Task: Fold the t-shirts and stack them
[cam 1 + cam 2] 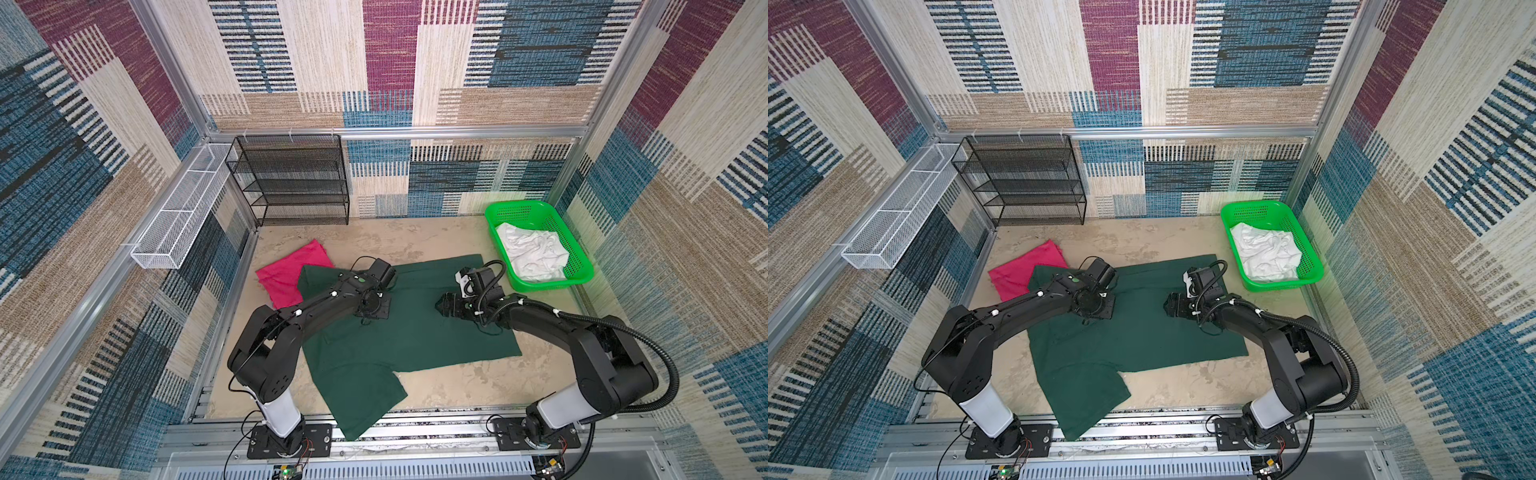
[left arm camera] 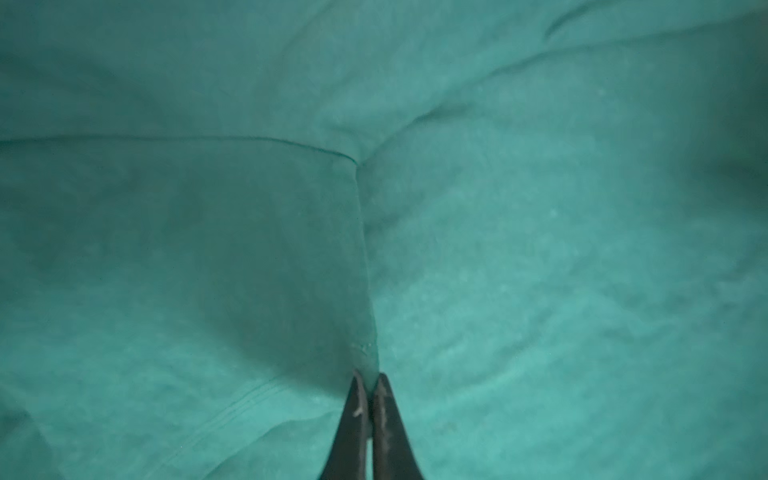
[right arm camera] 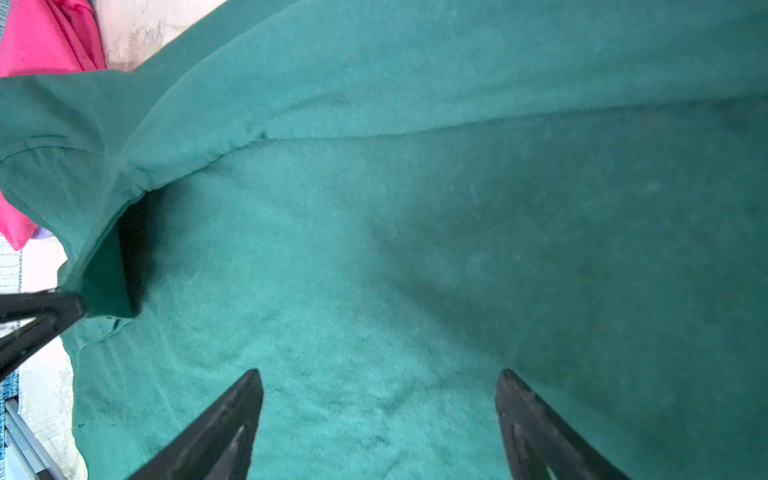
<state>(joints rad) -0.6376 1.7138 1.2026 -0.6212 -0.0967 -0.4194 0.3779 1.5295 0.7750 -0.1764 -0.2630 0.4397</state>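
Where left hand [image 2: 371, 378] tight, green t-shirt [image 2: 540, 249] fold.

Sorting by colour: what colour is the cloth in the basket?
White; the cloth in the basket shows best in a top view.

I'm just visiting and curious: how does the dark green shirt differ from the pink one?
Size: the dark green t-shirt covers far more table than the pink t-shirt. Pose: the green one lies spread open; the pink one is a compact, seemingly folded bundle, its edge under the green. Handling: the left gripper pinches the green cloth; no gripper touches the pink one. Both are plain cloth.
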